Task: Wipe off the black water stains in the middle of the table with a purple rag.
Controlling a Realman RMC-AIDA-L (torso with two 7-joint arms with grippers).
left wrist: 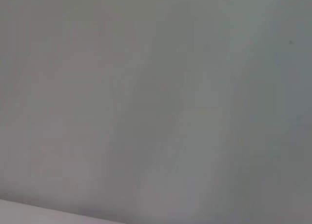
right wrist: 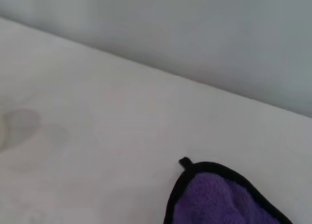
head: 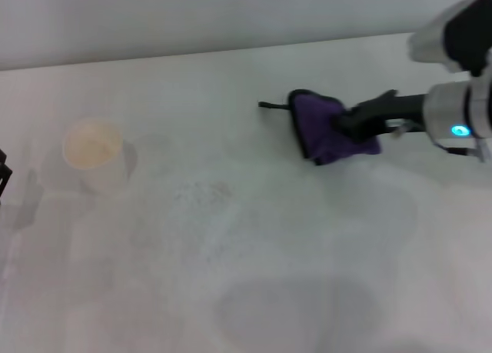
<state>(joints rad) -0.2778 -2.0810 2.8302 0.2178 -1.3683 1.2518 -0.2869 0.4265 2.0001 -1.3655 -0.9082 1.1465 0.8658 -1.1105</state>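
The right gripper [head: 344, 124] has its dark fingers [head: 361, 116] closed on the purple rag [head: 327, 130], which lies bunched on the white worktop [head: 254, 276] with its black loop pointing away from them. Nearer than the rag, towards the robot's left, a faint speckled stain [head: 204, 193] marks the worktop, and farther left stands a paper cup [head: 92, 149]. The left gripper is almost out of view.

White-and-silver right arm [head: 461, 76] (blue glowing ring), black pincer [head: 350, 124]

Plain pale grey wall [head: 192, 14] behind far tabletop edge; soft diffuse light, faint shadows.
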